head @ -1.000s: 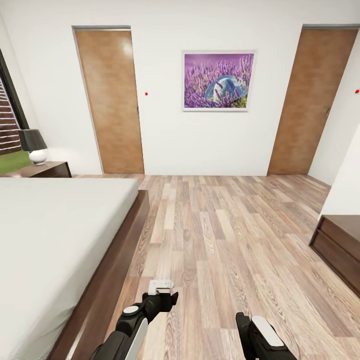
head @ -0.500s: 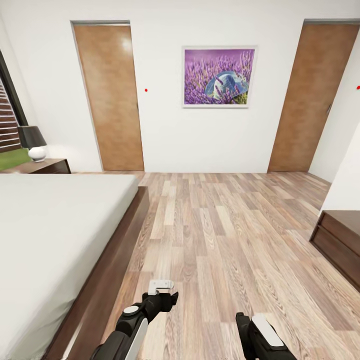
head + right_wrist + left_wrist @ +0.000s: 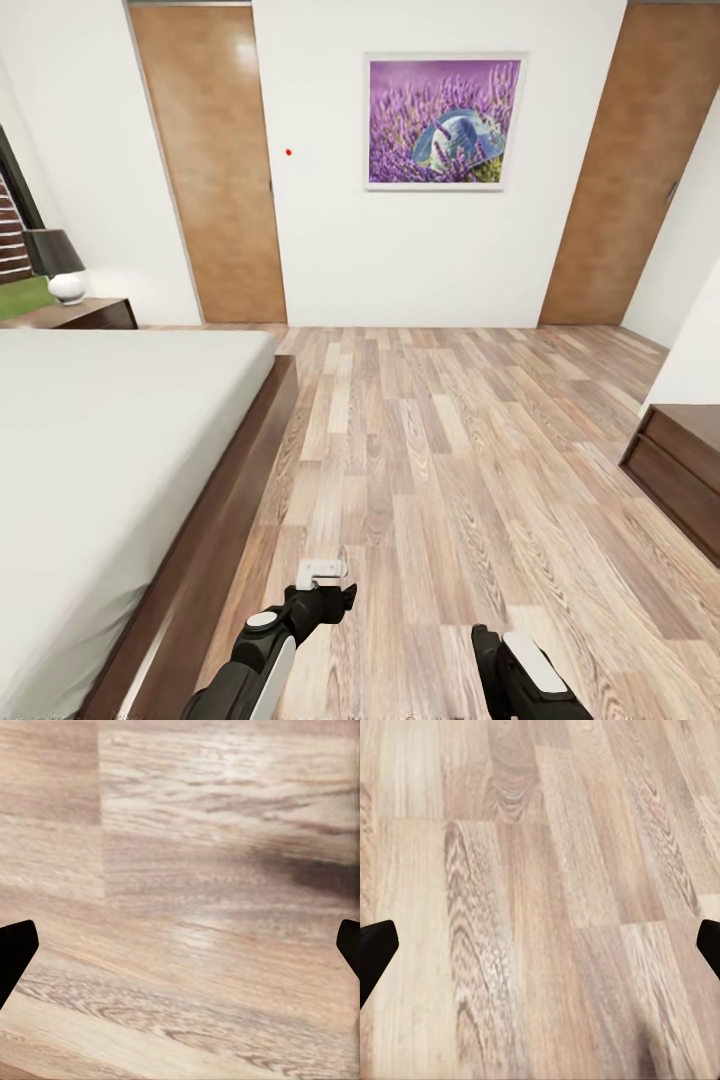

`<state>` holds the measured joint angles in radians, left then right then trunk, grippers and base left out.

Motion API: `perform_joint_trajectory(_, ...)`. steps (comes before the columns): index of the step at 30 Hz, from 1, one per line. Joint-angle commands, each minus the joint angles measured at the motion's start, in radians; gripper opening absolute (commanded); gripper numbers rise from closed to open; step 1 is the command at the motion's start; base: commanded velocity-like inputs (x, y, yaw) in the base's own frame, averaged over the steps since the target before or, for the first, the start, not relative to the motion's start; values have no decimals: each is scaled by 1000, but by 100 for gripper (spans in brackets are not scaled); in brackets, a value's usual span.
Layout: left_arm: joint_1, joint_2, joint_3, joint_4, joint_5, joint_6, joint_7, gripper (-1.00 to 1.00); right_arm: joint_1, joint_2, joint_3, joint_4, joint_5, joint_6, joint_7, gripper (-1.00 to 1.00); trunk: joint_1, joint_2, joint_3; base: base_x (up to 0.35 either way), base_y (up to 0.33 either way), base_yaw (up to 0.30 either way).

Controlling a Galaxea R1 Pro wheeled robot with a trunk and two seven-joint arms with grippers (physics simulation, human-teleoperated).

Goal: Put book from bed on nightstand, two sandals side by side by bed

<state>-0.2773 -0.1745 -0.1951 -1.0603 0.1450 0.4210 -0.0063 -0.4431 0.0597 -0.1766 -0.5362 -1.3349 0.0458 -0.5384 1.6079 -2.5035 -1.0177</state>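
The large low bed (image 3: 90, 460), with its plain light grey mattress and dark brown wooden frame, fills the left of the head view, its long side rail running from near the left arm toward the far white wall. To its right lies a broad open stretch of brown wood-plank floor (image 3: 450, 450), bounded on the right by a dark brown wooden cabinet (image 3: 680, 480) that the frame's edge cuts off. Beyond the bed's far end a low dark-brown nightstand (image 3: 75, 315) stands by the window, carrying a small white lamp with a black shade (image 3: 55, 265). Two brown wooden doors (image 3: 215, 160) flank a purple lavender picture (image 3: 442, 122). The left gripper (image 3: 540, 952) and right gripper (image 3: 180, 952) hang over bare planks, fingertips spread wide apart, holding nothing.
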Motion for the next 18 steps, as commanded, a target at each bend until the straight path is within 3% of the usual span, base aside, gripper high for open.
perform_joint_trajectory(1,0,0,0,-1,8,5,0,100,0,1,-6,-2,0,5,-5,100,0,-1,-5,0,0,0)
perform_joint_trajectory(18,0,0,0,-1,8,5,0,100,0,1,-6,-2,0,6,-5,100,8,-5,-71,0,0,0)
